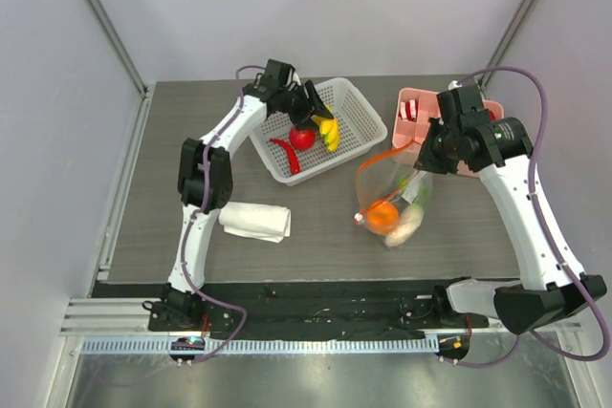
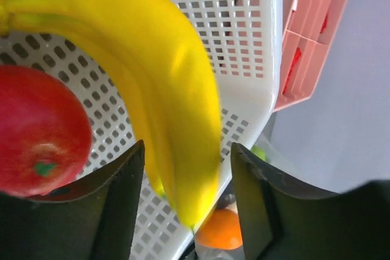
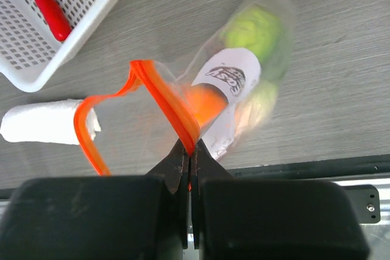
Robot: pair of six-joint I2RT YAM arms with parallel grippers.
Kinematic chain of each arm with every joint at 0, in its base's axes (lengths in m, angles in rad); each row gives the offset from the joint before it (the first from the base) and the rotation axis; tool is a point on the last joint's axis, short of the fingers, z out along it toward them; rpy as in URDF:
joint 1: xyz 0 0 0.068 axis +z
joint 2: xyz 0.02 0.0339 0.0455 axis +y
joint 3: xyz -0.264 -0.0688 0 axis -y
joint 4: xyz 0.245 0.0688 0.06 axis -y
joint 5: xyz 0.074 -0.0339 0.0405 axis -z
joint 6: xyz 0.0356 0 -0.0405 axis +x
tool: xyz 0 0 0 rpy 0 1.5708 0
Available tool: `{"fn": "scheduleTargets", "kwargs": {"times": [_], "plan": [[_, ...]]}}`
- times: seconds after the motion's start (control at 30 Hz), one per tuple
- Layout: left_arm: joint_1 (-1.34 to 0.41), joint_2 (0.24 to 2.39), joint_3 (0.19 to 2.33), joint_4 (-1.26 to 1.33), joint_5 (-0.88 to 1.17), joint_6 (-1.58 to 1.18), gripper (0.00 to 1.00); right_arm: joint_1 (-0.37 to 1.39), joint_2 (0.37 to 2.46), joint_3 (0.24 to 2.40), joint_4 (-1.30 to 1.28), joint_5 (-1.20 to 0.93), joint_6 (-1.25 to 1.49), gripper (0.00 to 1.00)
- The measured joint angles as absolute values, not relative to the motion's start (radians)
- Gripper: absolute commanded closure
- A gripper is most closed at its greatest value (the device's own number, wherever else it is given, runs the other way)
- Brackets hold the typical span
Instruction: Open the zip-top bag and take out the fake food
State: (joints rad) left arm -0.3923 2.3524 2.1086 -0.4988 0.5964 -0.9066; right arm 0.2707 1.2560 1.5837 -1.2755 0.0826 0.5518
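The clear zip-top bag (image 1: 392,193) hangs open from my right gripper (image 1: 421,161), which is shut on its orange-red zip strip (image 3: 164,98). The right wrist view shows the jaws (image 3: 190,150) pinched on the strip. Inside the bag are an orange (image 1: 382,215), a white radish (image 1: 406,228) and a green apple (image 3: 259,31). My left gripper (image 1: 311,107) is open over the white basket (image 1: 371,114). Yellow bananas (image 2: 164,89) lie between its spread fingers (image 2: 187,150) without touching them. A red apple (image 2: 36,132) lies in the basket beside the bananas.
A red chili (image 1: 287,154) also lies in the basket. A pink tray (image 1: 426,97) holding red-and-white striped pieces (image 1: 408,110) stands at the back right, behind the right gripper. A rolled white cloth (image 1: 256,221) lies at the front left.
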Motion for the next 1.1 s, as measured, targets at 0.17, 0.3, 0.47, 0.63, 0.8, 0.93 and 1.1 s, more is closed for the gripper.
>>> {"fn": "scheduleTargets", "kwargs": {"times": [0.17, 0.3, 0.47, 0.63, 0.8, 0.93, 1.1], "plan": [[-0.392, 2.342, 2.194, -0.690, 0.500, -0.768, 0.06, 0.271, 1.281, 1.533, -1.238, 0.062, 0.545, 0.99], [-0.392, 2.177, 2.078, -0.754, 0.447, -0.707, 0.22, 0.270, 1.281, 1.493, -1.226, 0.046, 0.534, 0.99], [-0.426, 1.891, 1.912, -0.662, 0.504, -0.709, 0.53, 0.268, 1.275, 1.479, -1.226, 0.017, 0.524, 0.99], [-0.652, 1.645, 1.737, -0.463, 0.546, -0.723, 0.90, 0.268, 1.268, 1.479, -1.227, -0.013, 0.510, 0.99], [-0.852, 1.592, 1.652, -0.371, 0.519, -0.727, 0.98, 0.266, 1.268, 1.480, -1.227, -0.047, 0.506, 0.99], [-0.872, 1.642, 1.650, -0.379, 0.449, -0.723, 0.99, 0.266, 1.268, 1.481, -1.227, -0.068, 0.505, 0.99], [-0.895, 1.718, 1.641, -0.423, 0.368, -0.725, 0.98, 0.266, 1.267, 1.481, -1.228, -0.078, 0.503, 0.99]]}}
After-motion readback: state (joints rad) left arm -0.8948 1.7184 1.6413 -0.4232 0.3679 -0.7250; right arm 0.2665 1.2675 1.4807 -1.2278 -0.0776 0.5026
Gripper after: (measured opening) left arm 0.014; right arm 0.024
